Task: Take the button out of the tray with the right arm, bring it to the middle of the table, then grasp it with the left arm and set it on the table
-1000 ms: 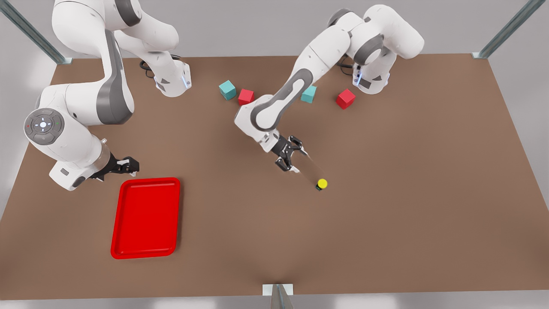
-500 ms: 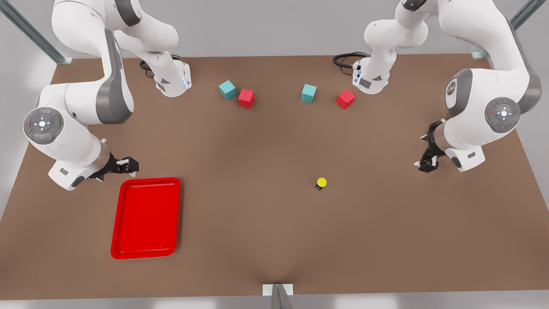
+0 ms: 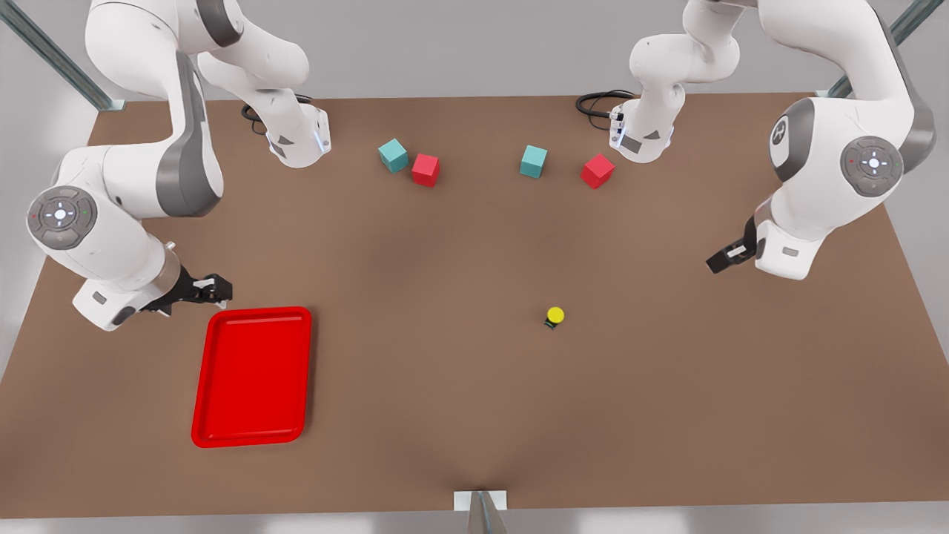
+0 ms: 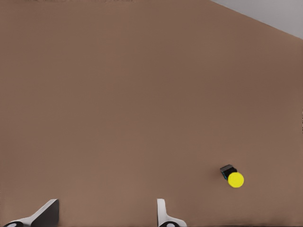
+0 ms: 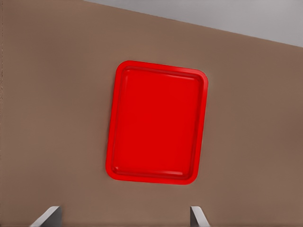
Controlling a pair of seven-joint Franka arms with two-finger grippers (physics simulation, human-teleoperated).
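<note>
The button [image 3: 554,317], a yellow cap on a small dark body, stands upright on the table [image 3: 445,386], right of centre; it also appears in the left wrist view [image 4: 233,176]. My left gripper [image 3: 723,259] hovers open far off at the front view's right, its fingertips [image 4: 163,215] spread apart. The red tray [image 3: 252,376] lies at the front view's left with its floor bare, and it also shows in the right wrist view [image 5: 157,122]. My right gripper [image 3: 215,289] hangs open just beyond the tray's far left corner, with nothing between its fingers [image 5: 49,215].
Two teal cubes [image 3: 393,155] [image 3: 533,161] and two red cubes [image 3: 425,169] [image 3: 597,170] sit near the back between the arm bases. A metal post [image 3: 482,508] stands at the table's front edge. Open tabletop surrounds the button.
The left arm pulled away from the button to the front view's right and its gripper has since risen a little. The button stayed put. The right gripper drifted slightly to the front view's left.
</note>
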